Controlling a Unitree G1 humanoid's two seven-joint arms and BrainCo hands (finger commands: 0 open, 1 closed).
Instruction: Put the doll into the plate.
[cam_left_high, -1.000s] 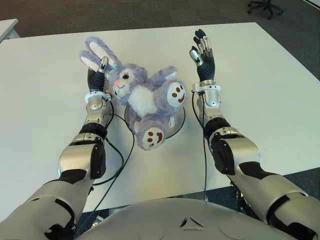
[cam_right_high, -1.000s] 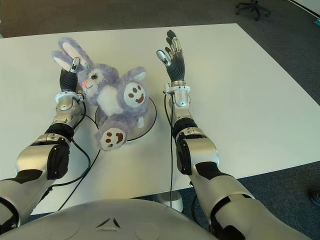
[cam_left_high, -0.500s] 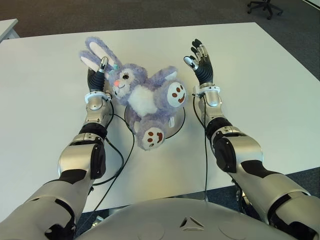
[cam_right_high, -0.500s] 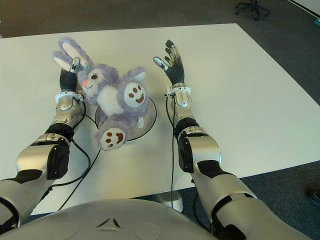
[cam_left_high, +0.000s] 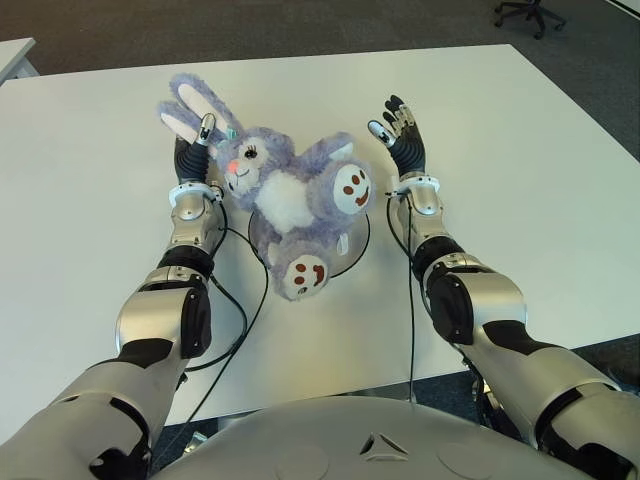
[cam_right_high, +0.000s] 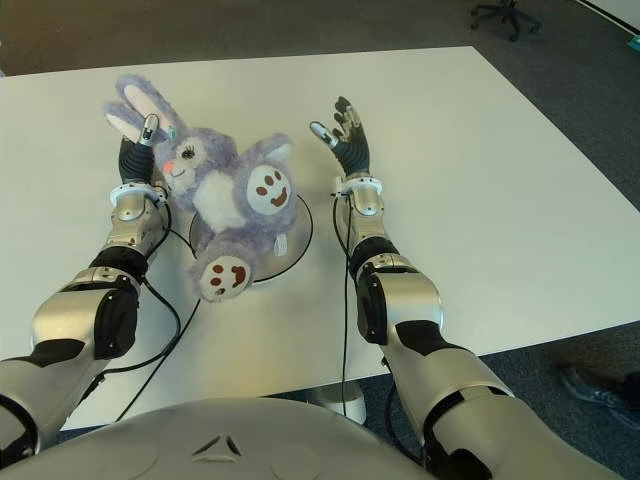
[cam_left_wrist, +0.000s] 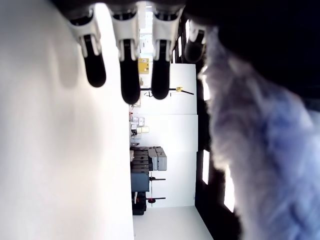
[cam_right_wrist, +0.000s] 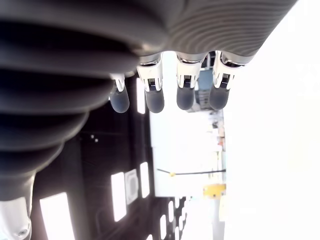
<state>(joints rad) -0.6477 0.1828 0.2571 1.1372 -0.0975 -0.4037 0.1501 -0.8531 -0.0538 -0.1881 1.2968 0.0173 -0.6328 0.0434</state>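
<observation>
The doll (cam_left_high: 291, 192), a purple plush bunny with smiling brown foot pads, lies on its back across the clear round plate (cam_right_high: 306, 237), head and ears hanging over the plate's far left rim. My left hand (cam_left_high: 193, 150) stands beside the ears, its fingers (cam_left_wrist: 122, 65) straight and open, with the fur (cam_left_wrist: 260, 150) against the thumb side. My right hand (cam_left_high: 400, 135) hovers to the right of the doll's raised foot, its fingers (cam_right_wrist: 165, 95) spread and holding nothing.
The white table (cam_left_high: 520, 150) stretches wide to the right and the far side. Black cables (cam_left_high: 235, 320) run along both forearms near the plate. An office chair (cam_left_high: 530, 12) stands on the floor beyond the table, and a person's shoe (cam_right_high: 598, 390) shows at the lower right.
My right hand has come down and back toward me, tilting forward, fingers still spread. The doll, the plate and my left hand have not moved.
</observation>
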